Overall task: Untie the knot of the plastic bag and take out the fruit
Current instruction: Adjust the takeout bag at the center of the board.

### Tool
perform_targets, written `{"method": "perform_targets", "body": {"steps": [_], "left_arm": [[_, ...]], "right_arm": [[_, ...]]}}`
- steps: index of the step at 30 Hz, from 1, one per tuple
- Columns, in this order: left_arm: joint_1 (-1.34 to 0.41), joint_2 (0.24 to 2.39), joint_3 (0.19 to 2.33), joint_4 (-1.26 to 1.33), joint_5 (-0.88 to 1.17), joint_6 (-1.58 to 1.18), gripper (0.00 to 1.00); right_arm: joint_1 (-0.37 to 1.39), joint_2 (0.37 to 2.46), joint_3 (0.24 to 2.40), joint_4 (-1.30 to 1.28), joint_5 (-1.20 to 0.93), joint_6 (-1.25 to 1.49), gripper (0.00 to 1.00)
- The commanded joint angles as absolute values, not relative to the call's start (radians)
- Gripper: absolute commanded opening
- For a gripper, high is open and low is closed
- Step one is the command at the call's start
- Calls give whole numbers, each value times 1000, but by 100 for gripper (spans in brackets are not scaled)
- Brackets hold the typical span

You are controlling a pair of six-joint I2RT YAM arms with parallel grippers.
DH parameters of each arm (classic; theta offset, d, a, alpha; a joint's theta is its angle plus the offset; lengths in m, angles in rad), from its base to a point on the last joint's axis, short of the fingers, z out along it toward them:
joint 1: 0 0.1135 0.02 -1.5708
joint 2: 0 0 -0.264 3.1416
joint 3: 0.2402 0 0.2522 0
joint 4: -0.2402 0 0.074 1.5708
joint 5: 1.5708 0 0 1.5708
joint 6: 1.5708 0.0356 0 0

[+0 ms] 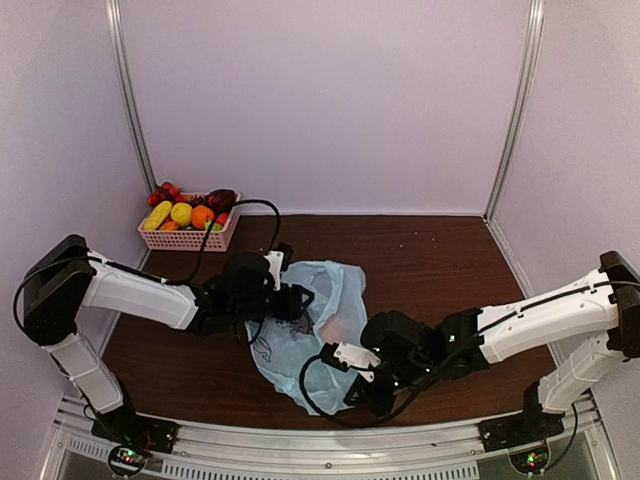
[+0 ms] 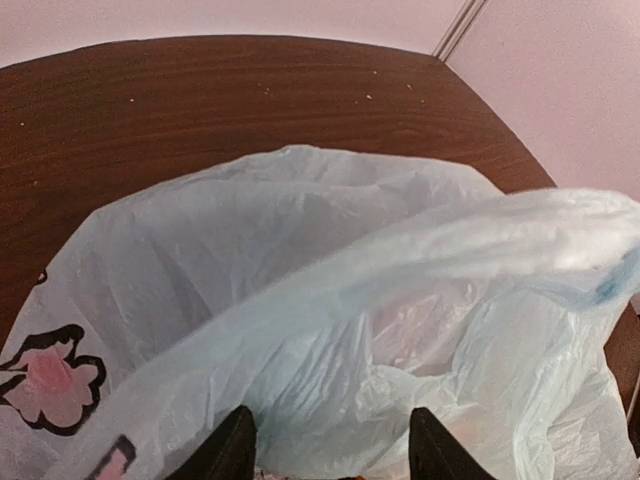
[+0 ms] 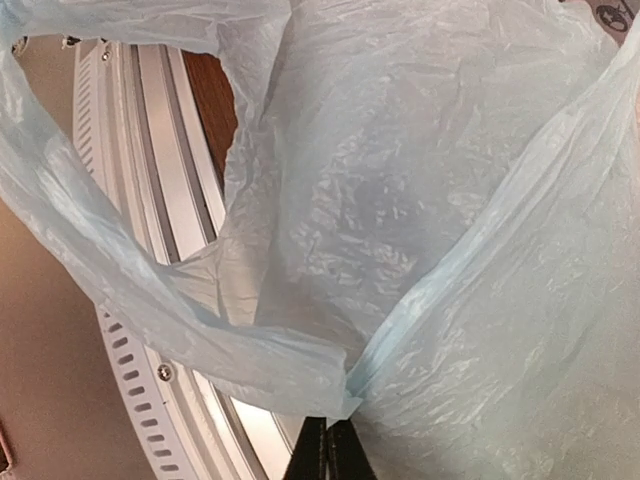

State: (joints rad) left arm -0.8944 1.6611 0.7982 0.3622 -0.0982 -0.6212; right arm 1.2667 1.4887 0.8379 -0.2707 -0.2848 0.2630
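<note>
No readable text anywhere; plastic bag (image 1: 335, 285) print only cartoon.

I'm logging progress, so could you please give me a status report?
Left gripper open, plastic bag between fingers. Right gripper shut on the bag's handle loop. Knot not visible; pinkish shape inside. Basket far left, apart.

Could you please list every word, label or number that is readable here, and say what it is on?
None legible.
The plastic bag carries only a black-line cartoon print, no letters.
A scrap of print in the right wrist view is too cropped to read.
</note>
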Motion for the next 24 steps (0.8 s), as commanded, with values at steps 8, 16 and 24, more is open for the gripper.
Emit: {"method": "perform_targets", "body": {"steps": [8, 16, 24], "left_arm": [[-898, 1571, 757, 447, 56, -557, 63], [-949, 1422, 698, 347, 72, -528, 71], [-971, 1401, 672, 279, 15, -592, 71]], "right_arm": [[1269, 1362, 869, -334, -156, 368, 63], [1249, 1247, 967, -384, 148, 448, 99], [1205, 1339, 1071, -483, 365, 531, 99]]}}
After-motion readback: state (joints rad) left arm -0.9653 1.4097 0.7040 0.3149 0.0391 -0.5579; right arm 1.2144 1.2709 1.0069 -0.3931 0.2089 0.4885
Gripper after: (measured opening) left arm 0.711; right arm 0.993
